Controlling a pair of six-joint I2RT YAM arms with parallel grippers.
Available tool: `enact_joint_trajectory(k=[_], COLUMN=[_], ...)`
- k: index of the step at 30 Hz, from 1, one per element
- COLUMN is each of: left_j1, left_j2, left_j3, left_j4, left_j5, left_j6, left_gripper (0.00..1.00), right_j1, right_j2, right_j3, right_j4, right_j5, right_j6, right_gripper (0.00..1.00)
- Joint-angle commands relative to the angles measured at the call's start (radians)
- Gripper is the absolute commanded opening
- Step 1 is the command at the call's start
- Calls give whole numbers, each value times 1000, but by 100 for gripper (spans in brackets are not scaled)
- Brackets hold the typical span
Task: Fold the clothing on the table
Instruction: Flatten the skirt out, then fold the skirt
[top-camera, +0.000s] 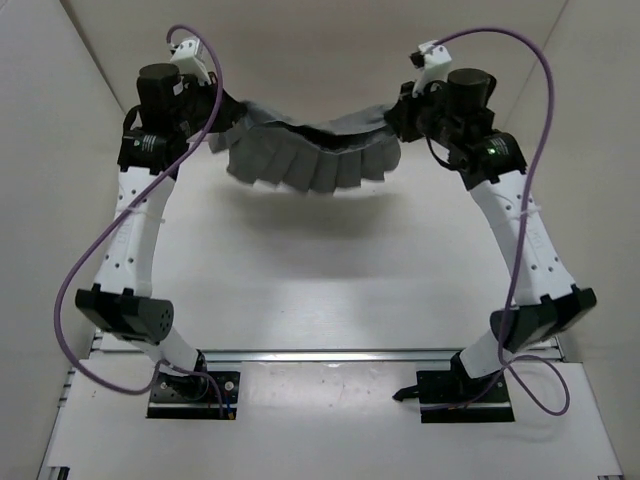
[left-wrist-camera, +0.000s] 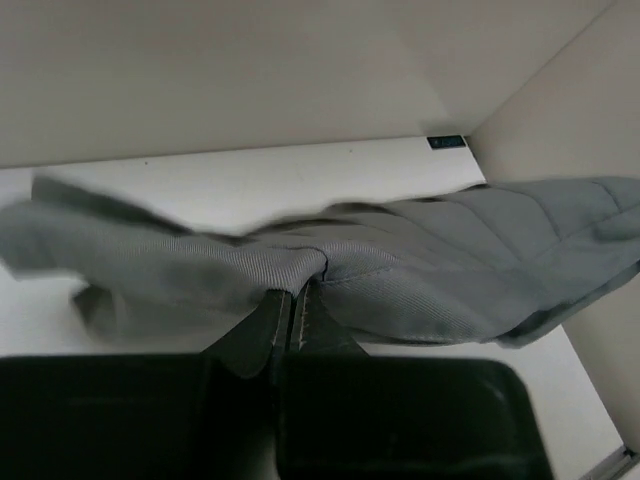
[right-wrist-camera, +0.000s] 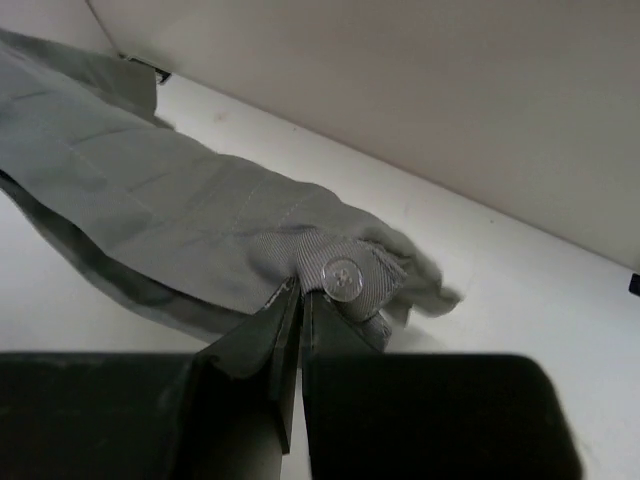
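Observation:
The clothing (top-camera: 310, 160), a grey pleated skirt-like garment, hangs stretched between my two grippers above the far part of the white table (top-camera: 320, 280), sagging in the middle with its pleated hem down. My left gripper (top-camera: 222, 112) is shut on the left end of its waistband (left-wrist-camera: 300, 265), fingertips pinching the fabric edge (left-wrist-camera: 295, 295). On the right, my other gripper (top-camera: 392, 118) is shut on the opposite waistband end, just beside a clear button (right-wrist-camera: 343, 278). Its jaws meet at the cloth (right-wrist-camera: 298, 292).
Beige walls (top-camera: 320, 40) enclose the table at the back and both sides. A metal rail (top-camera: 330, 354) crosses the near edge between the two arm bases. A small black bracket (left-wrist-camera: 446, 142) sits at the table's far corner.

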Motion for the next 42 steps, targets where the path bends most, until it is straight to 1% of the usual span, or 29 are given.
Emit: enact_joint_trajectory(k=[1,2,3,4,5,6,7,8,9,10,11,12,13,15,16,17,18,19,21,22,23,25,27,30,32,37,39,40,42], left_j1=[-11,-20,-23,-32,-36,-40,-48,-49,-55,-46,-54,-57,-60,-71,-88,-95,-106,-109,-134,-147,-164,-196,-244,-285,-307,-355,-367,-365,-361], left_j2=[-165,-207,-216,-250,-282,-296,-319,-339,-342,-341,-330,-330,-330,-341,-350,-365,-391,-416,-463,-492,-506,-514,-502,-482,-456,-373,-350,-341,-318], left_j3=[-215,-346,-412,-539,-674,-739,-872,-993,-1048,-1141,-1222,-1256,-1337,-1433,-1454,-1470,-1484,-1491,-1504,-1510,-1514,-1521,-1521,-1515,-1504,-1452,-1453,-1452,-1453], left_j4=[58,105,143,188,203,251,297,340,363,386,403,417,444,471,467,460,437,422,391,386,382,365,366,382,374,355,383,401,412], left_j5=[-7,-4,-2,7,-1,7,-8,-3,-1,14,51,60,92,109,110,94,85,76,41,22,16,-36,-85,-124,-153,-159,-165,-161,-162], left_j6=[18,5,-6,-18,-40,-50,-78,-102,-113,-130,-149,-147,-165,-173,-175,-170,-166,-164,-155,-155,-153,-140,-121,-97,-84,-63,-75,-84,-95], left_gripper=[0,0,0,0,0,0,0,0,3,21,36,45,50,55,57,60,60,61,63,64,64,64,66,66,66,69,70,70,64], right_j1=[-31,-40,-61,-80,-88,-91,-88,-88,-92,-79,-65,-59,-49,-45,-43,-45,-33,-23,23,29,30,5,1,24,41,50,60,63,53], right_j2=[-124,-158,-175,-198,-219,-245,-255,-277,-294,-311,-316,-324,-336,-348,-354,-365,-374,-402,-462,-518,-560,-578,-542,-516,-497,-456,-446,-449,-445], right_j3=[-163,-284,-388,-502,-556,-658,-764,-818,-919,-1004,-1082,-1119,-1180,-1256,-1305,-1331,-1353,-1353,-1368,-1370,-1377,-1350,-1321,-1313,-1308,-1311,-1325,-1336,-1336], right_j4=[82,99,129,157,178,191,220,247,255,274,289,286,295,301,304,300,291,294,283,266,271,240,170,116,102,97,119,128,140], right_j5=[-5,-33,-64,-77,-90,-91,-98,-112,-120,-120,-120,-111,-106,-135,-156,-167,-173,-158,-117,-74,-42,-31,33,96,114,130,136,133,135], right_j6=[-2,1,51,78,111,127,162,182,196,219,242,244,265,299,305,319,326,330,314,305,304,244,184,37,-23,-108,-114,-114,-118], right_gripper=[0,0,0,0,0,1,0,1,0,0,0,0,0,0,2,17,29,34,36,33,33,33,34,38,39,53,63,64,64])
